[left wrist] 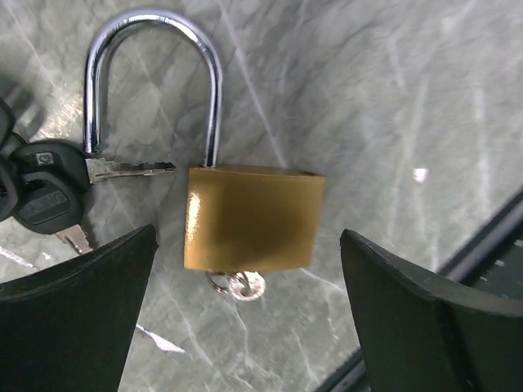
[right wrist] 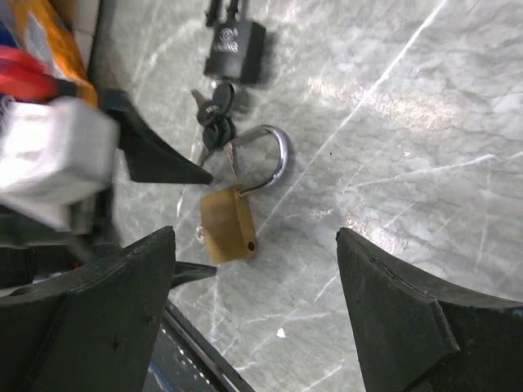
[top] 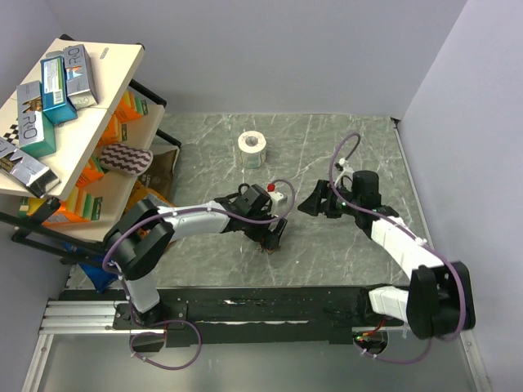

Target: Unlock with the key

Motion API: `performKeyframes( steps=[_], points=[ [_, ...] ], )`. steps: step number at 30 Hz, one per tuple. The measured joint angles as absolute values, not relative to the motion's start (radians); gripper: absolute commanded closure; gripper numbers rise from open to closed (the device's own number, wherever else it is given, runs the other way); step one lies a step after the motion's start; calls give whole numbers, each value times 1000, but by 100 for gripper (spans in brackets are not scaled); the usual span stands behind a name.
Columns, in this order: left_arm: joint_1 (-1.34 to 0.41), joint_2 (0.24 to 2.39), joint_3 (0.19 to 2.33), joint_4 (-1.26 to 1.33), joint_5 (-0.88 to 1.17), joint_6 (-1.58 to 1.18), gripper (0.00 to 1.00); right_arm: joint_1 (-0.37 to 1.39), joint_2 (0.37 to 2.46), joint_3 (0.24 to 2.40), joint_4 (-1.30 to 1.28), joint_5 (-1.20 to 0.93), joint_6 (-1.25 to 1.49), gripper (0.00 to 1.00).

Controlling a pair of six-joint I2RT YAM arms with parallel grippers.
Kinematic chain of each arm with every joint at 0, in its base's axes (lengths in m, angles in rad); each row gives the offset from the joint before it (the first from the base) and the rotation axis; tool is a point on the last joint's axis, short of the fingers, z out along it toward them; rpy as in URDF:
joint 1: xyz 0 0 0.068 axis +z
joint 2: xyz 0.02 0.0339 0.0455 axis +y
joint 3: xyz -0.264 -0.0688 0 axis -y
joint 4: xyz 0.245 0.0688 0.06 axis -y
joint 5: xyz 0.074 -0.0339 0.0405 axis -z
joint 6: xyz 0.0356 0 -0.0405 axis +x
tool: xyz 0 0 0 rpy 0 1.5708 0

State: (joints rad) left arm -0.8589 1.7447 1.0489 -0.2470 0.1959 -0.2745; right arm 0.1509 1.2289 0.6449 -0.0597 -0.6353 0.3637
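Left gripper (left wrist: 248, 241) hangs wide open over the brass padlock (left wrist: 253, 214), holding nothing. Right gripper (right wrist: 255, 234) gapes empty too. One shackle leg looks free, and the keys (left wrist: 45, 189) lie touching it. Best bet: lift straight up, don't nudge the lock.

The key (left wrist: 45, 184) was a small bunch with black plastic heads and silver blades. It lay flat on the grey marbled table (left wrist: 392, 98), about midway between the left and right edges. One blade pointed at the brass padlock (left wrist: 253, 219) just beside it. The padlock also lay flat, its silver shackle (left wrist: 151, 24) swung out with one leg free of the body. A small silvery piece protruded from its underside.
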Motion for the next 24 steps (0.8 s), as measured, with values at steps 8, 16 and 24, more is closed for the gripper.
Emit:
performKeyframes(
  steps=[8, 16, 24],
  points=[
    [-904, 1785, 1061, -213, 96, -275, 30, 151, 1048, 631, -76, -556, 378, 13],
    [-1015, 1808, 1072, -198, -60, -319, 22, 147, 915, 625, -126, -496, 381, 11],
    [-1067, 1841, 1123, -246, -134, -394, 48, 139, 839, 585, -164, -484, 382, 11]
  ],
)
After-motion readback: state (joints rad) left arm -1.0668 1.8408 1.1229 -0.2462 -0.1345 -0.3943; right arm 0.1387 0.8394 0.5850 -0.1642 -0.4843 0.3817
